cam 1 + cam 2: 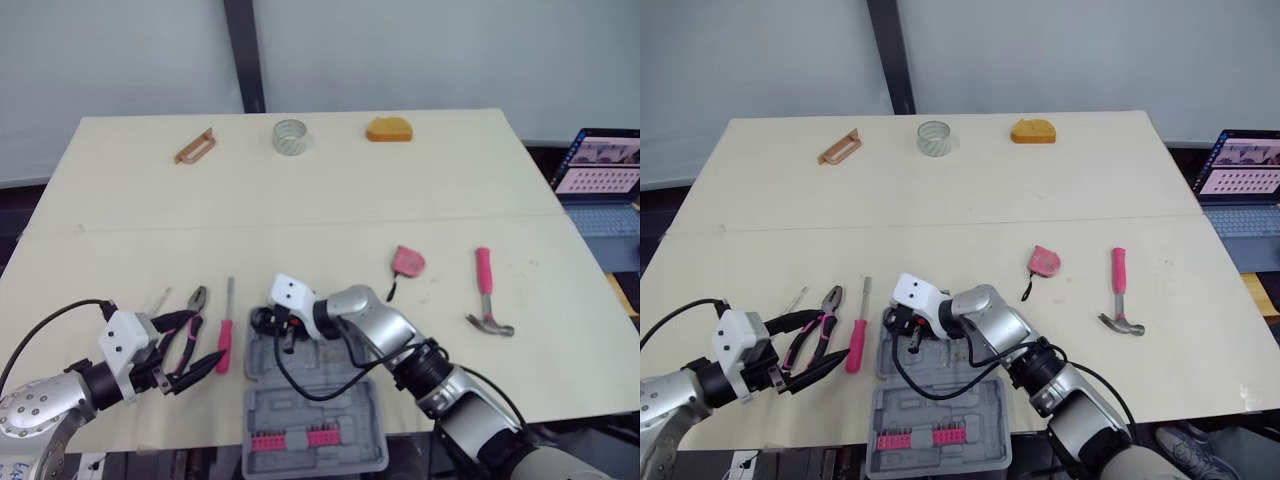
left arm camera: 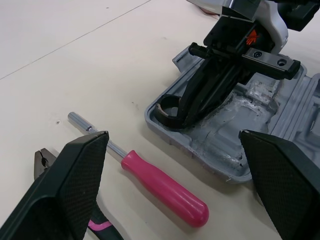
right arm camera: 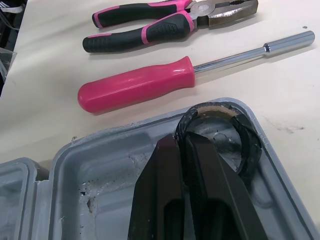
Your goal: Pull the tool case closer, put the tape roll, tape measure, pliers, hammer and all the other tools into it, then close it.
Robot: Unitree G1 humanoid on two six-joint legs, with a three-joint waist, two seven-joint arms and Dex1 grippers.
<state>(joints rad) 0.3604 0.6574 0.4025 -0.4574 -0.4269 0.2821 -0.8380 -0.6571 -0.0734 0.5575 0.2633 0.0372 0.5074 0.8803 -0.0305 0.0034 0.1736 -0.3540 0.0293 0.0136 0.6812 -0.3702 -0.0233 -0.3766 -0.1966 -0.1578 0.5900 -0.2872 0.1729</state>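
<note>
The grey tool case [image 1: 330, 400] lies open at the table's near edge. My right gripper [image 3: 182, 142] is shut on a black tape roll [image 3: 220, 135], holding it down in the far left corner of the case [image 2: 220, 160]. A pink-handled screwdriver [image 1: 225, 340] lies just left of the case, and pink-and-black pliers [image 1: 192, 312] lie left of that. My left gripper [image 1: 190, 345] hovers open over the pliers' handles. The pink tape measure [image 1: 406, 262] and the pink-handled hammer [image 1: 487, 290] lie to the right of the case.
At the far edge sit a clear tape roll [image 1: 290, 136], an orange object [image 1: 389, 129] and a brown handle-shaped piece [image 1: 195, 146]. A thin metal bit [image 1: 160, 299] lies left of the pliers. A laptop [image 1: 600, 165] stands off the table's right side.
</note>
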